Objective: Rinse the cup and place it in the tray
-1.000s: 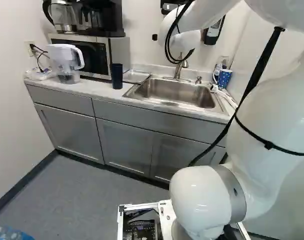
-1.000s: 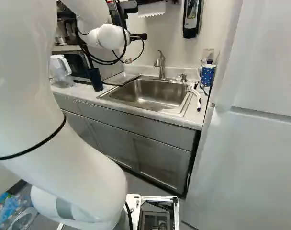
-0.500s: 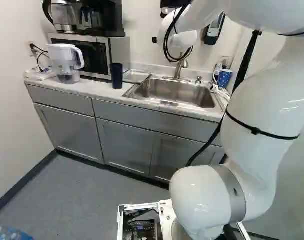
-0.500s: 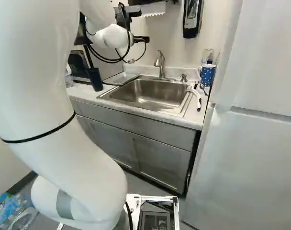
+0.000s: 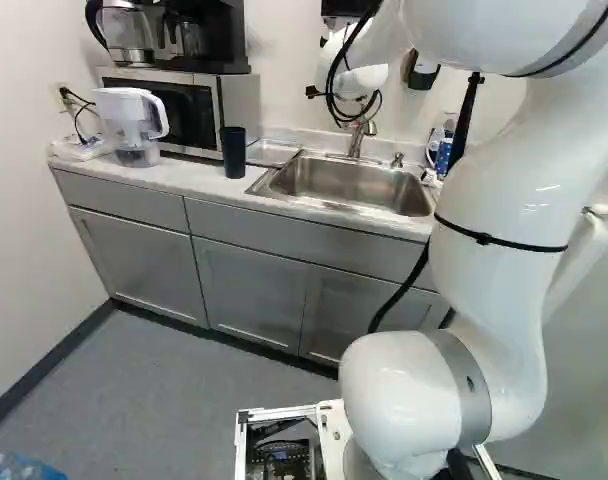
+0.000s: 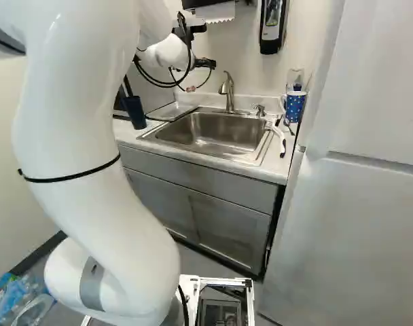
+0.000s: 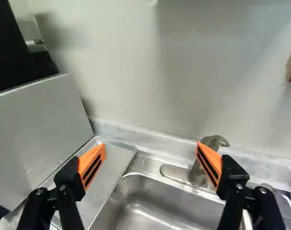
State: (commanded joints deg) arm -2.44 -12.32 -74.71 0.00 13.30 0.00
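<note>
Find the tall, dark navy, smooth-sided cup [image 5: 233,152] upright on the pale, marbled counter [image 5: 174,175], left of the sink in the left base view and well apart from the black tool with orange pads [image 7: 151,147]. Note the tool's fingers spread wide, with nothing held. Count the blue mug with white dots [image 6: 295,107], across the sink, as a less likely target.

Judge the cup probably light and fairly stiff, perhaps plastic, though impossible to confirm by sight; expect easy tipping when dry and a slick wall once wet. Take hold around the outer wall, slightly above mid-height, one pad on each side, leaving the mouth free for water. Press firmly but without crushing.

Mind the boxy silver-and-black microwave [image 5: 240,112] close behind the cup and the raised rim of the shallow metal tray [image 7: 117,158] just beside. Approach from the more open front. Use the room over the rectangular steel sink [image 5: 334,185] for rinsing, but keep fingers and cup away from the curved metal faucet [image 6: 229,92]. Lift over the tray's rim before lowering.
</note>
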